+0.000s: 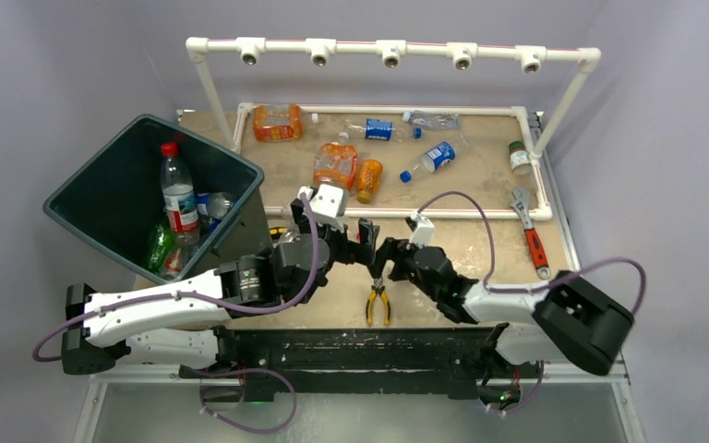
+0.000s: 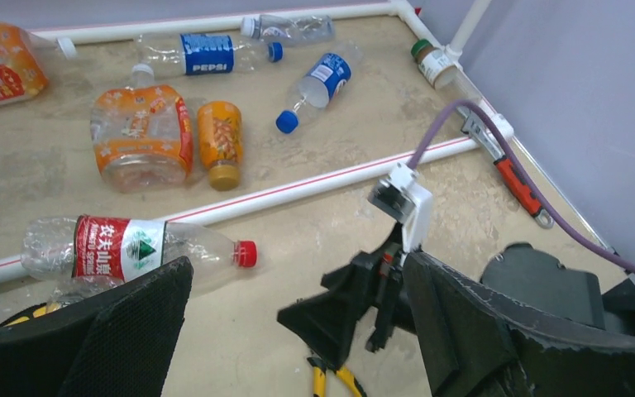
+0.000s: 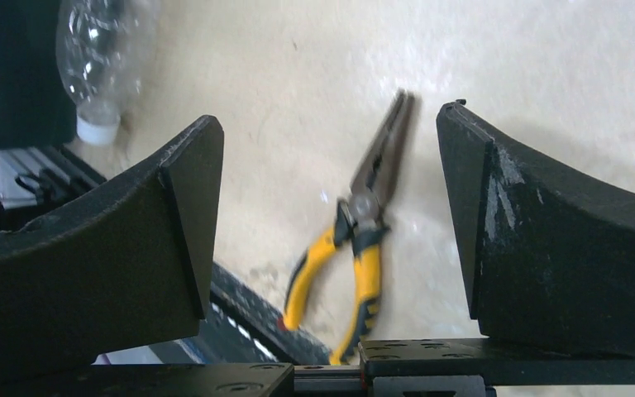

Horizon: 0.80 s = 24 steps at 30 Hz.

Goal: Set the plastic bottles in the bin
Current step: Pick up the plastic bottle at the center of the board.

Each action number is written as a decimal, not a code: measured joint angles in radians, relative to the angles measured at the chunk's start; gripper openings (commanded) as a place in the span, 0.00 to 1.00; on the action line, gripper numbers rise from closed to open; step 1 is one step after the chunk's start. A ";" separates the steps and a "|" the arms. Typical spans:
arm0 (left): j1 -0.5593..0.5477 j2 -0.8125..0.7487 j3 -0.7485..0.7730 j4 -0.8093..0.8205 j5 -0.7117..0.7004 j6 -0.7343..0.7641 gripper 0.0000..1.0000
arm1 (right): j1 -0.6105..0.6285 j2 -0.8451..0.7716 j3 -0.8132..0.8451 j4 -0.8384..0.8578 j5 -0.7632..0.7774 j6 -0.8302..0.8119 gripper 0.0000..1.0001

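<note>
The dark bin (image 1: 92, 198) stands tilted at the left and holds a red-capped bottle (image 1: 178, 194), a green one (image 1: 159, 245) and others. Several plastic bottles lie inside the white pipe frame: three orange ones (image 1: 335, 166), a Pepsi bottle (image 1: 378, 129) and a blue-labelled one (image 1: 434, 159). A clear bottle with a red label (image 2: 132, 248) lies just beyond my left gripper (image 2: 298, 314), which is open and empty. My right gripper (image 3: 331, 207) is open above the yellow-handled pliers (image 3: 355, 240) and touches nothing. A clear white-capped bottle (image 3: 99, 58) lies to its far left.
A red-handled wrench (image 1: 531, 235) lies at the right edge of the table. A white pipe frame (image 1: 378, 48) rises over the back. The two grippers (image 1: 362, 238) (image 1: 383, 261) stand close together near the table's middle, with the pliers (image 1: 378, 303) just in front.
</note>
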 measured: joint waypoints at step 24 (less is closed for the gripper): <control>0.000 -0.150 -0.137 -0.036 0.081 -0.200 0.94 | -0.056 0.493 0.327 0.289 0.002 -0.301 0.87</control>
